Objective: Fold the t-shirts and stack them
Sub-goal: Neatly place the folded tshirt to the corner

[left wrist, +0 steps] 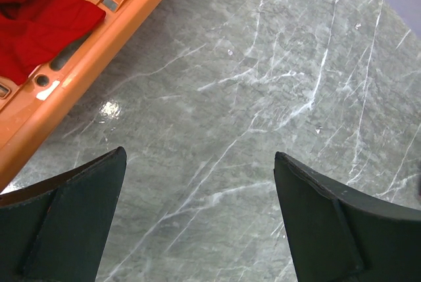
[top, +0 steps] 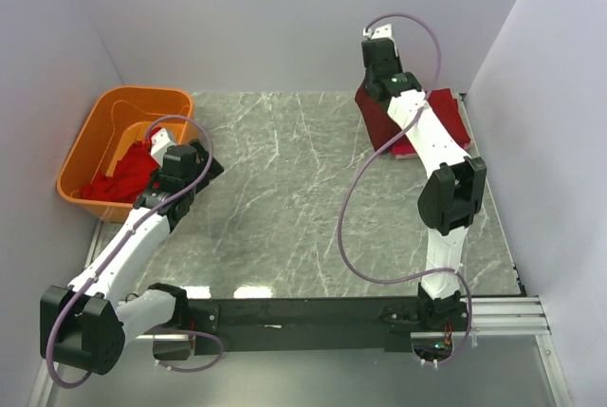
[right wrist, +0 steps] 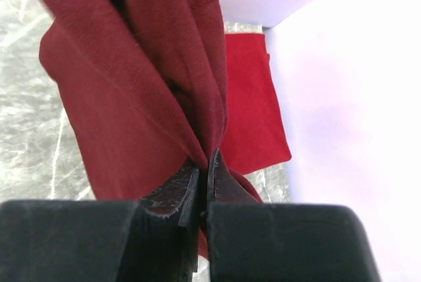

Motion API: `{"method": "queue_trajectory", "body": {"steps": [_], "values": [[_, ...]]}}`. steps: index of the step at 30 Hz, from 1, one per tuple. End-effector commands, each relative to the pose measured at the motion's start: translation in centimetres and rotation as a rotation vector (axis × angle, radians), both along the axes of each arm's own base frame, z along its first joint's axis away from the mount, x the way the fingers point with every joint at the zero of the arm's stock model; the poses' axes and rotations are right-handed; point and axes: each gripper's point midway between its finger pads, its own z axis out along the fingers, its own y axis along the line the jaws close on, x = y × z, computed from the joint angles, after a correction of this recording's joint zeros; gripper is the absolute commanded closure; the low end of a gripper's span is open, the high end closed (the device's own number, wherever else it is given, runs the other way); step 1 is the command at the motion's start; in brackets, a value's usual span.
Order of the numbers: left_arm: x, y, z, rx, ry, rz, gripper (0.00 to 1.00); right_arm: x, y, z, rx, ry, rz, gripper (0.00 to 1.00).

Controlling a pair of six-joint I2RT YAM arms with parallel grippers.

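Right pincer [right wrist: 205,164] clamps shut on the maroon t-shirt [right wrist: 125,98], beside a flat bright red t-shirt [right wrist: 253,104], both well apart from the orange tub [top: 87,141] across the tabletop [top: 285,189]. Left pincer [left wrist: 198,164] gapes wide, empty, just beside the tub holding red t-shirts [left wrist: 39,25].

maroon t-shirt [right wrist: 125,104]: matt knit cloth | tub [top: 92,137]: glossy orange plastic | table [top: 285,198]: polished veined stone-look
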Motion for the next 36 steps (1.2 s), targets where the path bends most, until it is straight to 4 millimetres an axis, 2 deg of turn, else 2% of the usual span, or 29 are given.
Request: {"method": "queue_trajectory", "body": {"steps": [1, 5, 9, 12, 17, 21, 27, 28, 30, 31, 33, 34, 36], "values": [[1.0, -0.1, 2.8, -0.017, -0.077, 0.012, 0.0, -1.0, -0.9, 7.4, 0.077, -0.142, -0.017, 1.0], [1.1, -0.1, 2.9, -0.015, -0.083, 0.014, 0.0, -1.3, -0.9, 8.9, 0.131, -0.164, 0.006, 1.0], [1.2, 0.0, 2.9, -0.011, -0.078, 0.017, 0.01, -1.3, -1.5, 9.3, 0.175, -0.164, 0.014, 1.0], [1.2, 0.4, 2.6, -0.009, -0.058, 0.054, 0.0, -1.3, -2.5, 8.8, 0.2, -0.146, 0.003, 1.0], [1.4, 0.2, 1.9, -0.006, -0.036, 0.043, 0.01, -0.8, -4.7, 6.8, 0.227, -0.095, -0.031, 1.0], [1.6, 0.5, 2.3, -0.005, -0.039, 0.07, 0.01, 0.3, -6.2, 5.3, 0.248, -0.094, -0.041, 1.0], [1.7, 0.9, 2.7, 0.011, -0.033, 0.092, 0.01, 2.9, -10.0, 1.8, 0.213, -0.074, -0.116, 1.0], [1.8, 1.0, 2.8, 0.011, -0.038, 0.095, 0.01, 3.5, -10.5, 0.5, 0.208, -0.058, -0.131, 1.0], [1.9, 0.9, 2.7, 0.007, -0.036, 0.096, 0.01, 4.3, -12.3, 0.1, 0.199, -0.082, -0.179, 1.0], [1.9, 0.9, 2.8, 0.007, -0.039, 0.097, 0.01, 5.0, -12.7, -1.5, 0.194, -0.061, -0.188, 1.0], [2.0, 1.2, 2.6, 0.003, -0.03, 0.128, 0.01, 6.2, -13.3, -1.8, 0.174, -0.092, -0.206, 1.0], [2.0, 1.4, 2.7, 0.004, -0.028, 0.141, 0.01, 6.5, -14.1, -3.0, 0.141, -0.092, -0.251, 1.0], [2.1, 1.4, 2.9, 0.007, -0.026, 0.141, 0.01, 7.2, -15.4, -3.5, 0.118, -0.139, -0.322, 1.0]]}}
